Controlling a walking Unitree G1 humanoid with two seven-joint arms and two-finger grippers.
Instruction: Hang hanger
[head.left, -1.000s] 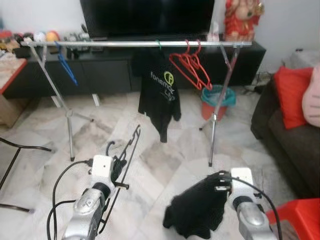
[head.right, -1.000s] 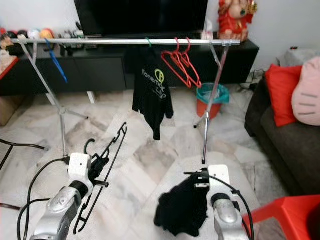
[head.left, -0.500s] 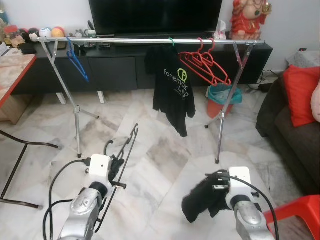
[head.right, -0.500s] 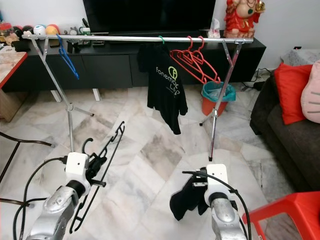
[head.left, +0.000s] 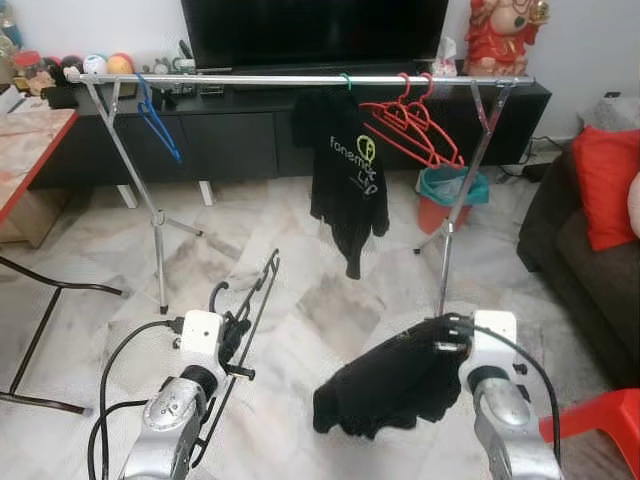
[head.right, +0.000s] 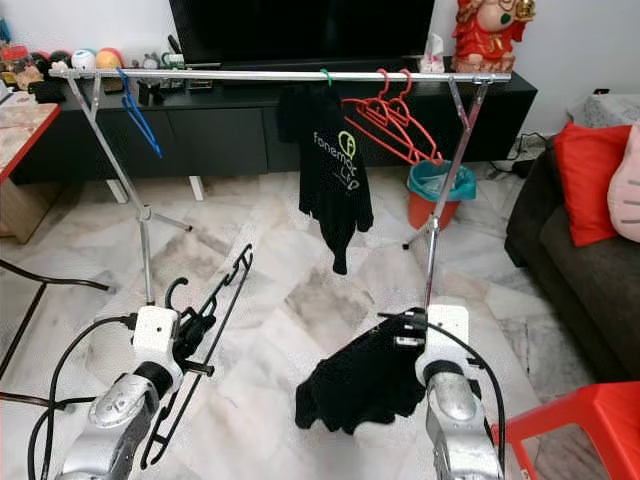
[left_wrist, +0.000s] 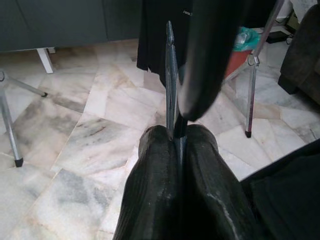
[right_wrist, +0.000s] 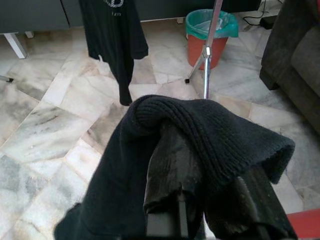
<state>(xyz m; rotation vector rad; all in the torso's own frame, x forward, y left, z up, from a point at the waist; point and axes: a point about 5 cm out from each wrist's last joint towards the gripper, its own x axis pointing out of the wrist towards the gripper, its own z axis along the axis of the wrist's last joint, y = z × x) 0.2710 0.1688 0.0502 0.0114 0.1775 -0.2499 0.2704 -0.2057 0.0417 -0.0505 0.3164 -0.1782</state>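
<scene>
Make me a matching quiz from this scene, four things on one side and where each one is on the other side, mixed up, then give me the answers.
Things:
1. black hanger
2. black garment
3. blue hanger
4. red hangers

Places:
A. on the rail, near its right end
B. held in the right gripper
C. on the rail, near its left end
D. held in the left gripper

Pairs: 1-D, 2-B, 3-C, 4-A
</scene>
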